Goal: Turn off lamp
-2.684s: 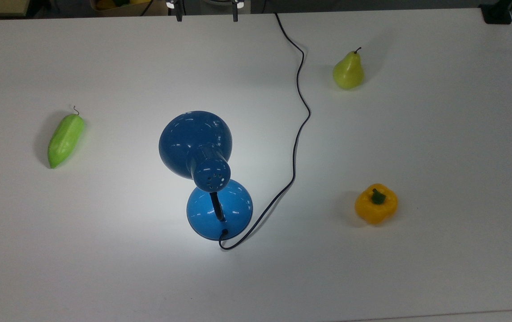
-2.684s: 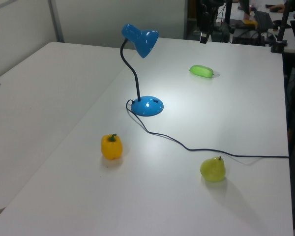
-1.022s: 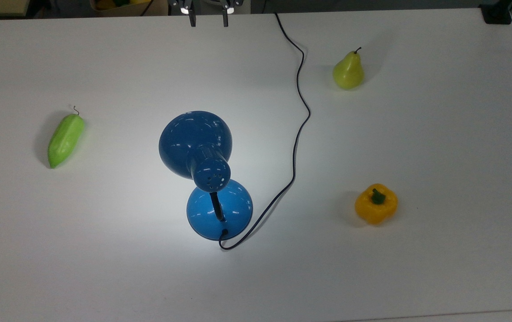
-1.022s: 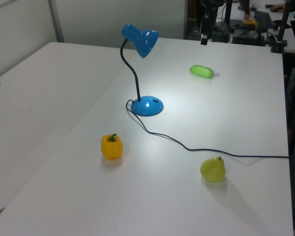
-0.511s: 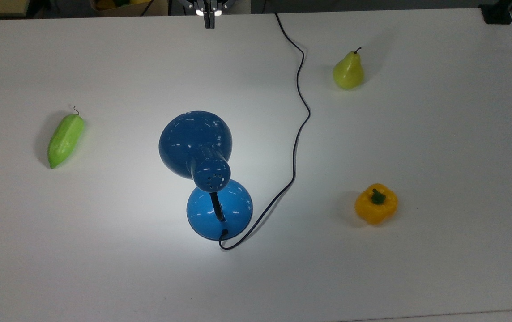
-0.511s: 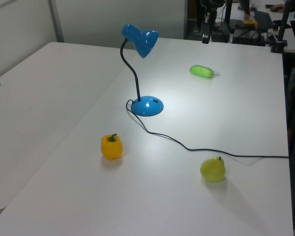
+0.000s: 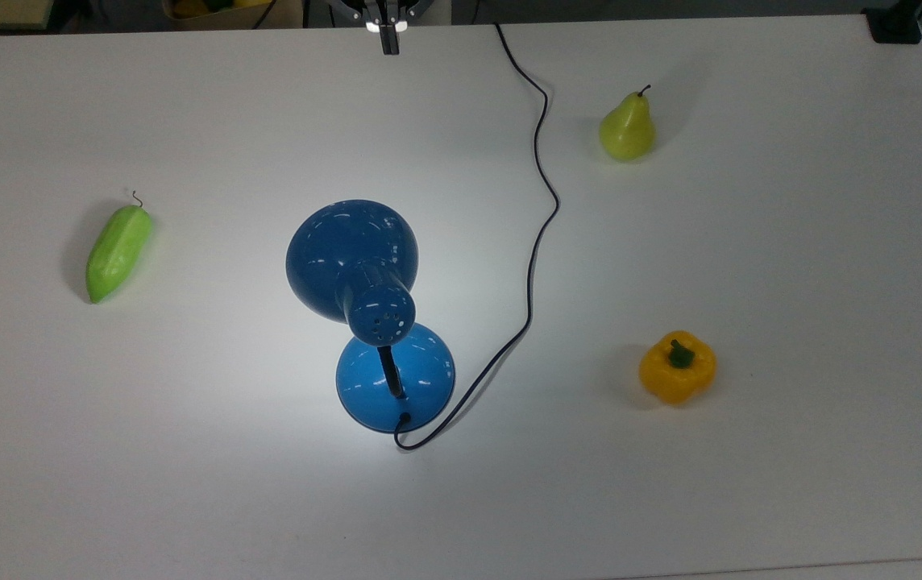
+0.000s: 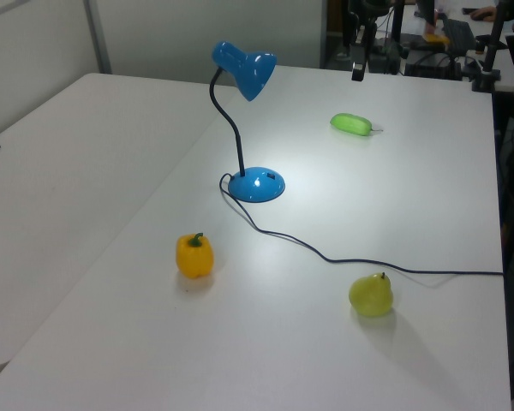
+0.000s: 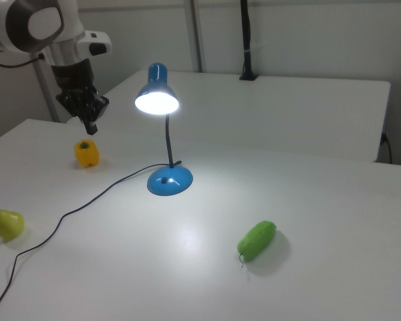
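The lamp (image 7: pixel 370 314) stands mid-counter (image 7: pixel 791 266) and is lit: the right view shows the glowing mouth of its shade and a bright pool around the round blue base, so the task is not yet done. Using the lamp as the landmark and going near to far: its black cord (image 7: pixel 537 217) leaves the back of the base and snakes off toward the counter's far edge in the top view; the yellow pepper (image 7: pixel 677 366) sits to the top view's right of the base, the green vegetable (image 7: pixel 118 251) well apart on the top view's left, and the pear (image 7: pixel 627 127) farther off beyond the cord. Farthest from the lamp, at the counter's far edge, hangs the gripper (image 7: pixel 388 31). What has changed is there: a few seconds ago its fingers stood wide apart, and now they are pressed together into a single narrow tip, holding nothing. I judge this as readying a poke at a switch, most likely on the base. The right view shows the arm's wrist above the gripper (image 9: pixel 89 125) and the lit bulb; the top view hides the bulb under the shade but shows the cap's vent holes.
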Controlling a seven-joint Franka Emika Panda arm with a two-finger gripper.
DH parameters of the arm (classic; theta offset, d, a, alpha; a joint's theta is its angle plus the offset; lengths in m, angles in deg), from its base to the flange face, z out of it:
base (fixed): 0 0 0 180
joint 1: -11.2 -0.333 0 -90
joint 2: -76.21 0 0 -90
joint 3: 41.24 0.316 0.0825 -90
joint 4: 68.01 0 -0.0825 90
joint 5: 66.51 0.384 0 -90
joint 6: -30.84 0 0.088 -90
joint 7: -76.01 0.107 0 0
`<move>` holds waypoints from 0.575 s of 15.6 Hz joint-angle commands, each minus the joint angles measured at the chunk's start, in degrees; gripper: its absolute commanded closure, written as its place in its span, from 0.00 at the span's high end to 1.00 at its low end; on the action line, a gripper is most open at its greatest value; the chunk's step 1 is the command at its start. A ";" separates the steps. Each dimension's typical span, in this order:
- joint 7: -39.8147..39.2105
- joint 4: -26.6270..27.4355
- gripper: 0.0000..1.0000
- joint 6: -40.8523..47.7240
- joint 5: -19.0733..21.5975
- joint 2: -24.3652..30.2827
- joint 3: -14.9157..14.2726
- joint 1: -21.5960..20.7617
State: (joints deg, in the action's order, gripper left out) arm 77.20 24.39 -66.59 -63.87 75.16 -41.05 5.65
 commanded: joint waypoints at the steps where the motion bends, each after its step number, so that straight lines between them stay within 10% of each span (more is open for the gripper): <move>1: -1.45 1.37 0.00 -0.48 0.97 0.34 0.51 0.01; 9: -2.15 8.91 0.00 -6.52 0.09 0.08 2.79 0.01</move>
State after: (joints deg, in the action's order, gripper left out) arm 76.91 28.35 -67.32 -63.86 74.77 -38.44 5.64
